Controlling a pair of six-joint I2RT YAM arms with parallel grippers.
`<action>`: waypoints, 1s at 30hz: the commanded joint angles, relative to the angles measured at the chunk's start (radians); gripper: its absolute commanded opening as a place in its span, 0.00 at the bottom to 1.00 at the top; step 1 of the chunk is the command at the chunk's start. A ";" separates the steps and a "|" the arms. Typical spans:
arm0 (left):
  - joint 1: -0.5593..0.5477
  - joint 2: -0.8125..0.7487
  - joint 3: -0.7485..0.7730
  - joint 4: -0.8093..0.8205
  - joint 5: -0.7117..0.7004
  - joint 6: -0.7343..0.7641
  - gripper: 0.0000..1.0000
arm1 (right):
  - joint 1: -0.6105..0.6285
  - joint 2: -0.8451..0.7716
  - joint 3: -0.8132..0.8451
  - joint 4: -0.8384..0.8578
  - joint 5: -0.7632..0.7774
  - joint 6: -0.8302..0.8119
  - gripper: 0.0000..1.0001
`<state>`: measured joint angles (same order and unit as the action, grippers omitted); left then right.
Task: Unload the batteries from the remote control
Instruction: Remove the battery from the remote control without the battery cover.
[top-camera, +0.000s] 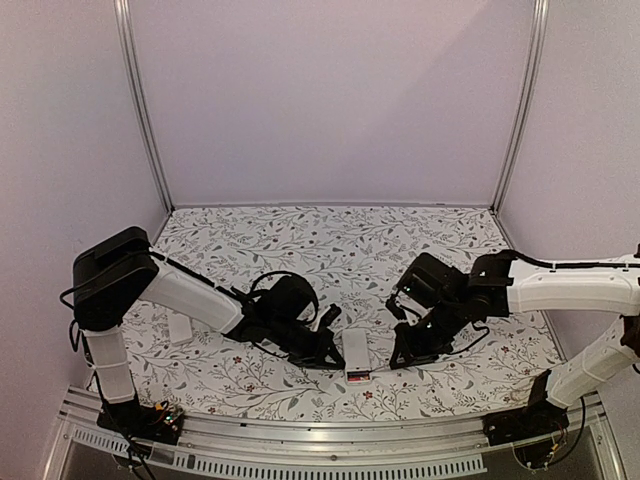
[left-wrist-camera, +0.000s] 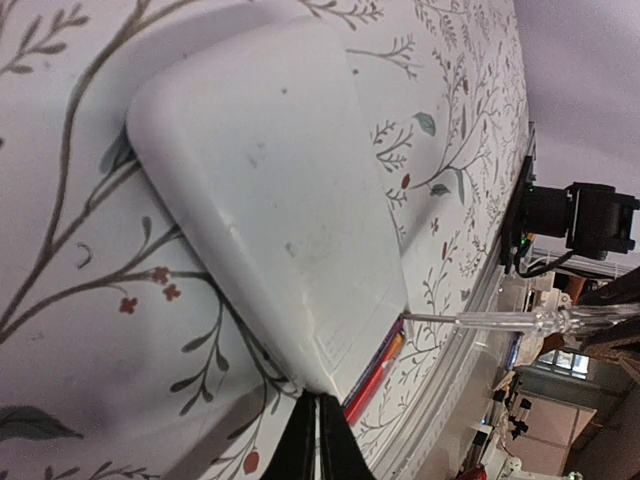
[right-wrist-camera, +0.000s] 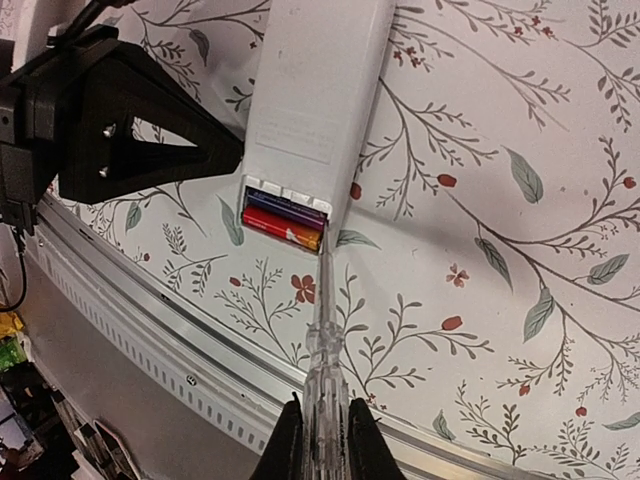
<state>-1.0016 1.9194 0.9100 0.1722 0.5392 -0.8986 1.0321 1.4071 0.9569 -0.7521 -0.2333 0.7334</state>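
Your remote control (top-camera: 356, 352) lay face down on the flowered worktop (top-camera: 330, 240), low in the middle of the top view, with its open end turned toward the bottom edge of the frame. The batteries (right-wrist-camera: 283, 222) sat in that open compartment, a red cell and a darker one side by side across the remote's width, showing in the right wrist view just left of centre. Your left gripper (left-wrist-camera: 318, 440) had its jaws pressed together with nothing between them, and their tip rested against the remote's corner beside the compartment, at the bottom of the left wrist view; from above it lay just left of the remote. Your right gripper (right-wrist-camera: 322, 432) had its jaws clamped on the clear handle of a thin tool (right-wrist-camera: 324, 350), at the bottom centre of its own view. The tool's metal shaft ran up the frame, and its tip met the right-hand corner of the compartment, at the end of the red cell. In the top view the right gripper stood just right of the remote. A small white flat piece (top-camera: 180, 327) lay apart on the worktop at the left of that view, beside the left arm.
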 joint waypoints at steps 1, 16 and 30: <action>-0.013 0.017 0.009 -0.003 0.005 0.009 0.03 | 0.009 0.026 0.016 -0.042 0.031 -0.015 0.00; -0.016 0.025 0.012 0.000 0.015 0.003 0.03 | -0.007 -0.014 -0.152 0.196 -0.041 0.076 0.00; -0.016 0.031 0.016 -0.001 0.021 -0.002 0.02 | -0.073 -0.231 -0.398 0.548 -0.147 0.240 0.00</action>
<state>-1.0016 1.9194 0.9100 0.1711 0.5385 -0.8993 0.9741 1.1961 0.6216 -0.3885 -0.3523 0.9199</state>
